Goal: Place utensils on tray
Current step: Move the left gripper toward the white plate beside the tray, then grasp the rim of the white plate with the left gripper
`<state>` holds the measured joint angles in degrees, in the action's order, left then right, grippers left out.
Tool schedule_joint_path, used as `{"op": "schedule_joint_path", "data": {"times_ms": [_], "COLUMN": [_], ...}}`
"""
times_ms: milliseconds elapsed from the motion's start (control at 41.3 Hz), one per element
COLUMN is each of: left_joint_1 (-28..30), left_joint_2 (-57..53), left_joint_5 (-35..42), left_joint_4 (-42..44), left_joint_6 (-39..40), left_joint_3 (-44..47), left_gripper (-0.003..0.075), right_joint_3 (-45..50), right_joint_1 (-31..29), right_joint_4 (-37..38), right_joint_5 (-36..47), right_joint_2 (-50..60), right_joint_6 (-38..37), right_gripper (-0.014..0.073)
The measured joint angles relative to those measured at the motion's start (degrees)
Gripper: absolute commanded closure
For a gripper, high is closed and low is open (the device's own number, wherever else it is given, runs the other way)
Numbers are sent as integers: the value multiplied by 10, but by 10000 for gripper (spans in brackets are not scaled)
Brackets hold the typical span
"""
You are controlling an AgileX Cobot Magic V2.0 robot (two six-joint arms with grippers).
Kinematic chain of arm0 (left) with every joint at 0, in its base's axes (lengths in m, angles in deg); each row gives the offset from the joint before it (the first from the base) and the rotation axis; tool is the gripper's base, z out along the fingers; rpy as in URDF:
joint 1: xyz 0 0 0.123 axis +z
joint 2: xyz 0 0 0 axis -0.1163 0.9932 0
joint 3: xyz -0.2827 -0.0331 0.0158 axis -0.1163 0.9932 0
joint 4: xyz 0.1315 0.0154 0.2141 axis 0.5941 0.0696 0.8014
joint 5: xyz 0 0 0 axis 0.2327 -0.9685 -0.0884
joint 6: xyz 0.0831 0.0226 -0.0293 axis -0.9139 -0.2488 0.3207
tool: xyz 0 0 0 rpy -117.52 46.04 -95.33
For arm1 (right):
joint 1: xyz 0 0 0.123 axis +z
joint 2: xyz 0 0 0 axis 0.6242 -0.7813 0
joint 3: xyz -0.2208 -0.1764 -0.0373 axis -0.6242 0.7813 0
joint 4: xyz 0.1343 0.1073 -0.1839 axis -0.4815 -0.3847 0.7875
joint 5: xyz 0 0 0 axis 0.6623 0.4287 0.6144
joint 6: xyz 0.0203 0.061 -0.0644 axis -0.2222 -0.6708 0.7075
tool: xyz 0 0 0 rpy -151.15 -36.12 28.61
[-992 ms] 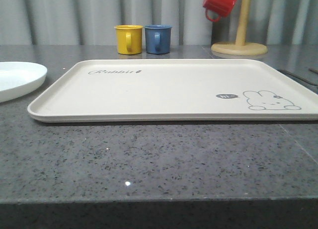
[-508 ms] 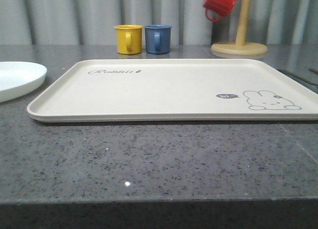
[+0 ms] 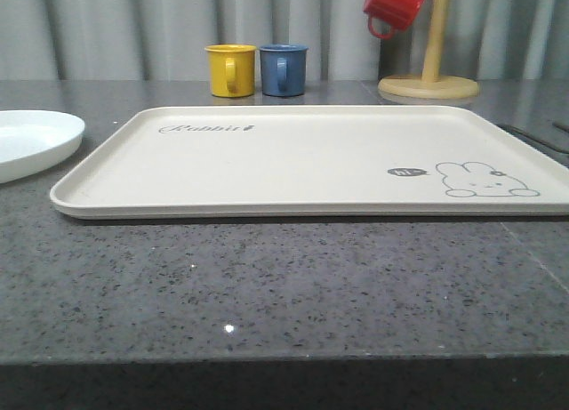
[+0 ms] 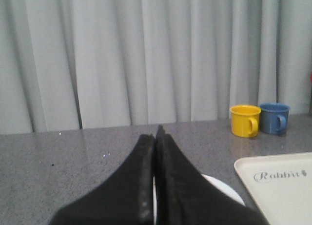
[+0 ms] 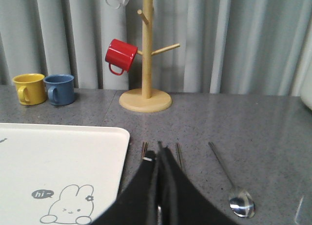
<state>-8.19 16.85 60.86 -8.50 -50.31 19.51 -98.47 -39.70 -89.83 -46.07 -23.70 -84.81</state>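
Left end effector (image 4: 156,137) fingers pressed together, empty; right end effector (image 5: 159,154) likewise closed.

The tray (image 3: 302,161) is placed on the table (image 3: 267,285), with the plate (image 3: 31,141) to its left. Behind the tray two mugs (image 3: 256,69) are set side by side, and the mug tree (image 3: 428,76) is found to their right. The spoon (image 5: 231,178) and chopsticks (image 5: 179,155) are laid on the table right of the tray
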Motion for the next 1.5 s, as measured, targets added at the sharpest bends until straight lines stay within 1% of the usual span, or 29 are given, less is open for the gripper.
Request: {"op": "schedule_joint_path", "data": {"times_ms": [145, 290, 314, 363, 435, 484, 508, 532, 556, 580, 629, 677, 701, 750, 943, 1088, 1185, 1282, 1403, 1500], "left_joint_1": [0, 0, 0, 0, 0, 0, 0, 0, 0, 0, 0, 0, 0, 0, 0, 0, 0, -3, -38, -83], "left_joint_2": [72, 91, 91, 91, 91, 91, 91, 91, 91, 91, 91, 91, 91, 91, 91, 97, 123, 169, 247, 322], "left_joint_5": [-11, -11, -11, -10, -8, -7, -7, -7, -7, -7, -7, -7, -7, -7, -7, -1, 9, 5, -41, -105], "left_joint_4": [10, 12, 12, 12, 12, 12, 12, 12, 12, 12, 12, 12, 12, 12, 12, 11, 9, 7, 6, 6], "left_joint_6": [0, 0, 0, 0, 0, 0, 0, 0, 0, 0, 0, 0, 0, 0, 0, 0, 0, 0, -15, -37], "left_joint_3": [-24, -27, -27, -27, -27, -27, -27, -27, -27, -27, -27, -27, -27, -27, -27, -27, -34, -60, -118, -174], "left_gripper": [739, 737, 731, 694, 552, 432, 358, 286, 237, 178, 98, 68, 65, 69, 72, 95, 102, 102, 102, 102], "right_joint_3": [-42, -46, -46, -46, -47, -47, -47, -47, -47, -47, -47, -48, -48, -48, -48, -48, -48, -48, -48, -48], "right_joint_1": [0, 0, 0, 0, 0, 0, 0, 0, 0, 0, 0, 0, 0, 0, 0, 0, 0, 0, 0, 0], "right_joint_4": [-8, -9, -10, -10, -11, -11, -11, -11, -11, -11, -11, -11, -11, -11, -11, -11, -11, -11, -11, -11], "right_joint_5": [-22, -19, -18, -17, -16, -16, -16, -16, -16, -16, -16, -16, -16, -16, -16, -16, -16, -16, -16, -16], "right_joint_2": [-69, -99, -99, -99, -99, -99, -99, -99, -99, -99, -99, -99, -99, -99, -99, -99, -99, -99, -99, -99], "right_joint_6": [0, 0, 0, 0, 0, 0, 0, 0, 0, 0, 0, 0, 0, 0, 0, 0, 0, 0, 0, 0], "right_gripper": [706, 704, 701, 675, 565, 466, 386, 335, 270, 223, 112, 38, 6, -27, -15, -15, -15, -15, -15, -15]}}
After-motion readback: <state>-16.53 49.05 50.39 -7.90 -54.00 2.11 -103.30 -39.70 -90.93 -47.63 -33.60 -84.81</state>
